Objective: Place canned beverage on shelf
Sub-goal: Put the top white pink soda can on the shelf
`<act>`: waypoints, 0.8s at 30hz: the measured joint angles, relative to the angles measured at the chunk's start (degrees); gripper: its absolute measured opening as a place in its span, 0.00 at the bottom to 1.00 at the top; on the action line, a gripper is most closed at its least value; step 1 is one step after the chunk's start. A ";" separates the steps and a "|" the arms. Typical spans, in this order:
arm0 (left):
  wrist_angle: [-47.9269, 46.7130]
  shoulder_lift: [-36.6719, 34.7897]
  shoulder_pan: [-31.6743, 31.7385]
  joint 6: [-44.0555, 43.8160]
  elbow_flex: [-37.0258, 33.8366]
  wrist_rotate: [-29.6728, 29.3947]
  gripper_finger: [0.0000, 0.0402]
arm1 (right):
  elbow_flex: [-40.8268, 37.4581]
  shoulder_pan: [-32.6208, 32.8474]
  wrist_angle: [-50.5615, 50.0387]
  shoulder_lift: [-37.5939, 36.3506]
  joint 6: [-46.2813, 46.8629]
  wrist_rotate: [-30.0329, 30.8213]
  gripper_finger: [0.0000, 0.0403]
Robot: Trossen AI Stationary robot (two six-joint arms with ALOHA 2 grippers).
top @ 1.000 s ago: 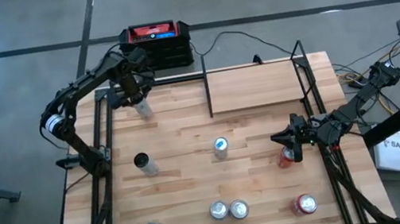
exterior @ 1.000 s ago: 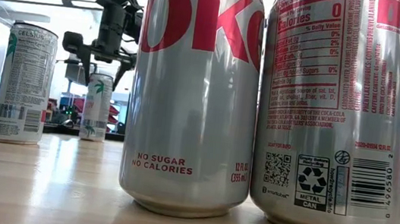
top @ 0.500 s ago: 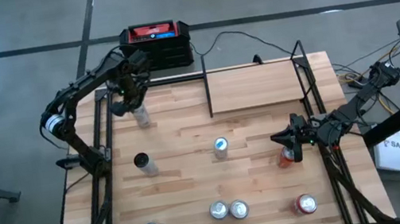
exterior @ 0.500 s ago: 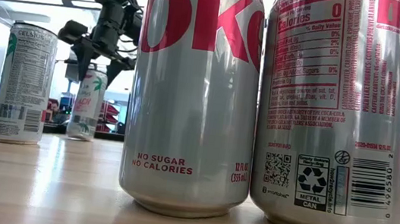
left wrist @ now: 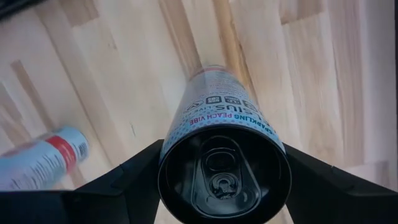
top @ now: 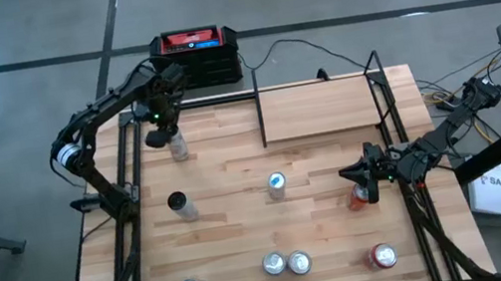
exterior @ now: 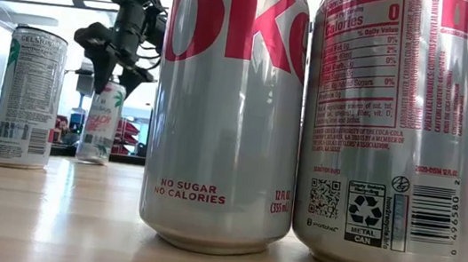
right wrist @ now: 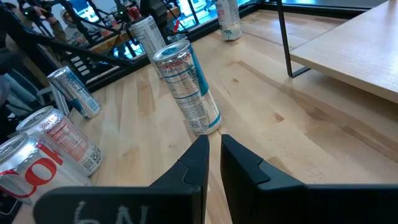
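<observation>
Two arms, left fingers (left wrist: 112, 186) clamping tilted can (left wrist: 221, 143), right fingers (right wrist: 193, 165) clenched empty, low over table.

Red-topped black case (top: 196, 56) behind the table — cables (top: 296, 47) on grey floor

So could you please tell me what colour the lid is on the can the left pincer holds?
Black lid, clearest in the left wrist view.
</observation>
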 joint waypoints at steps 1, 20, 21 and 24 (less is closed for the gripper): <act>0.01 0.00 0.00 -1.01 0.00 0.01 0.63 | 0.02 0.00 0.00 0.00 0.01 0.00 0.07; 10.51 -2.14 -3.57 -3.35 0.00 -1.28 0.63 | 0.02 0.00 0.02 0.00 0.02 0.00 0.07; 10.82 -2.04 -3.96 -3.24 0.00 -1.22 0.63 | 0.01 0.01 0.00 0.01 -0.01 0.00 0.07; 10.72 -1.99 -4.77 -2.79 0.00 -1.19 0.63 | 0.01 0.01 0.02 0.00 0.00 0.00 0.07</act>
